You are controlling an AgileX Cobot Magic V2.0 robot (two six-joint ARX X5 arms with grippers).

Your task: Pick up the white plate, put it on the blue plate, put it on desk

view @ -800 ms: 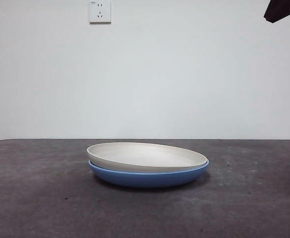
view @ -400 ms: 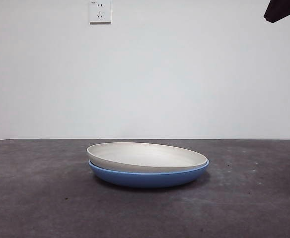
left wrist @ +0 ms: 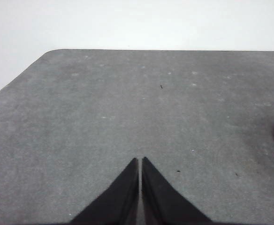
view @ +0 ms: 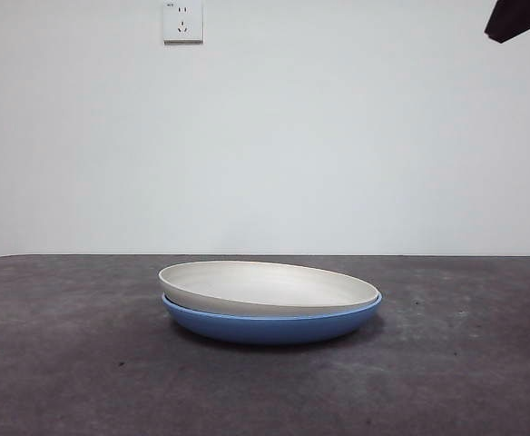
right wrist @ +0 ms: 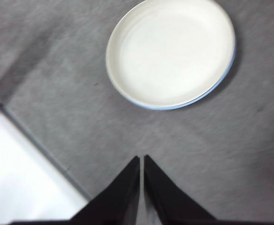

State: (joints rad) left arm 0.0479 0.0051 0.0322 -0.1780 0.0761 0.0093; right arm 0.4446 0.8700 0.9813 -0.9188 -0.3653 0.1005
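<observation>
White plate (view: 265,286) nested in blue plate (view: 274,325), stack resting on desk (view: 65,363) mid-table, untouched. From right wrist view: cream disc (right wrist: 171,51) covering nearly all the blue, only a thin blue rim (right wrist: 216,86) showing along one edge. Right gripper (right wrist: 141,161) well above the desk, apart from the stack, jaws closed together, empty. Left gripper (left wrist: 140,163) over bare desk (left wrist: 127,103), jaws closed together, holding nothing. Wall socket (view: 182,21) high on the back wall.

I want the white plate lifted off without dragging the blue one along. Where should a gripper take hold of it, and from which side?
Probably pinch the white plate's raised rim from above, one jaw inside, one outside. It sits tilted in the blue plate, its rim standing highest at the front view's left, so that edge gives most room.
</observation>
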